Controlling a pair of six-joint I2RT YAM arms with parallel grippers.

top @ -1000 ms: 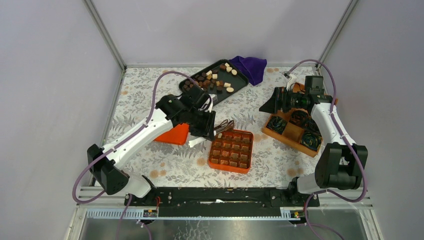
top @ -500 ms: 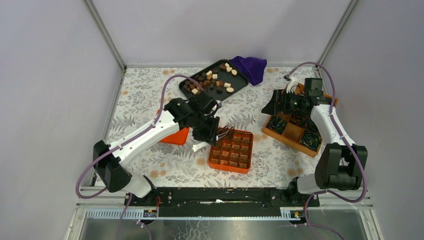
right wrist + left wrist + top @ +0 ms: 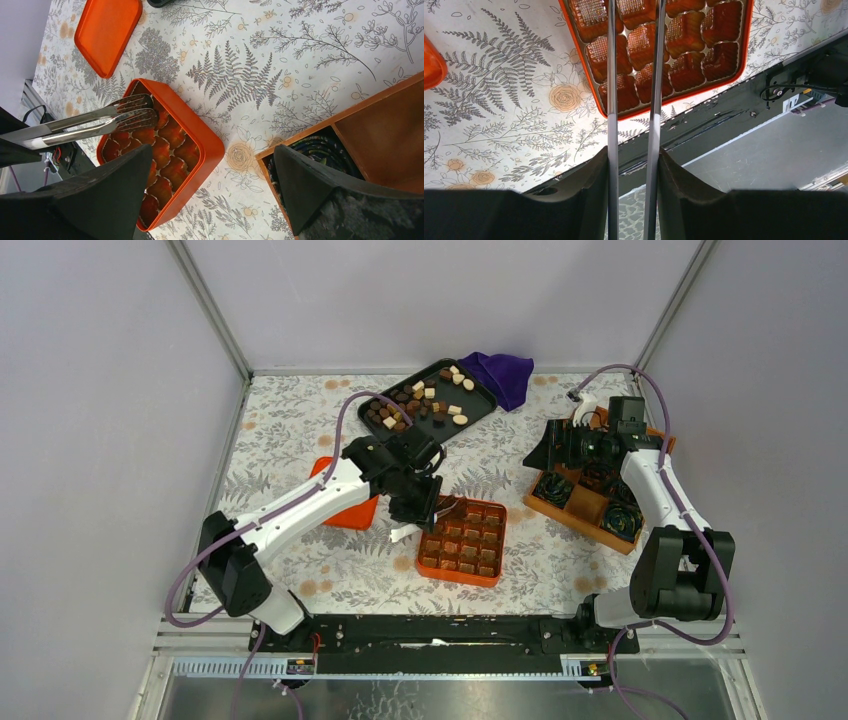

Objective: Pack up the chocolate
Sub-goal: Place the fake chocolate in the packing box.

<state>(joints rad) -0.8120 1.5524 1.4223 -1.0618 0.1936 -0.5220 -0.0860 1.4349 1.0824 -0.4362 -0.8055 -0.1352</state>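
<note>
The chocolate (image 3: 425,400), small dark, brown and cream pieces, lies loose on a black tray (image 3: 478,400) at the back of the table. My left gripper (image 3: 415,495) is shut on a pair of metal tongs (image 3: 611,75). The tongs' slotted tips (image 3: 135,112) hang over the far-left corner of the orange box (image 3: 200,175), with no piece showing between them. The box's paper cups look empty. My right gripper (image 3: 212,150) stands open with nothing in it, beside a wooden box (image 3: 590,502) on the right.
An orange lid (image 3: 350,512) lies left of the orange box (image 3: 458,575), partly under my left arm. A purple cloth (image 3: 498,375) sits behind the tray. The wooden box holds dark crinkled rolls (image 3: 553,488). Cage walls close in on all sides.
My left arm has lowered the tongs a little over the corner of the orange box. The right arm has barely shifted.
</note>
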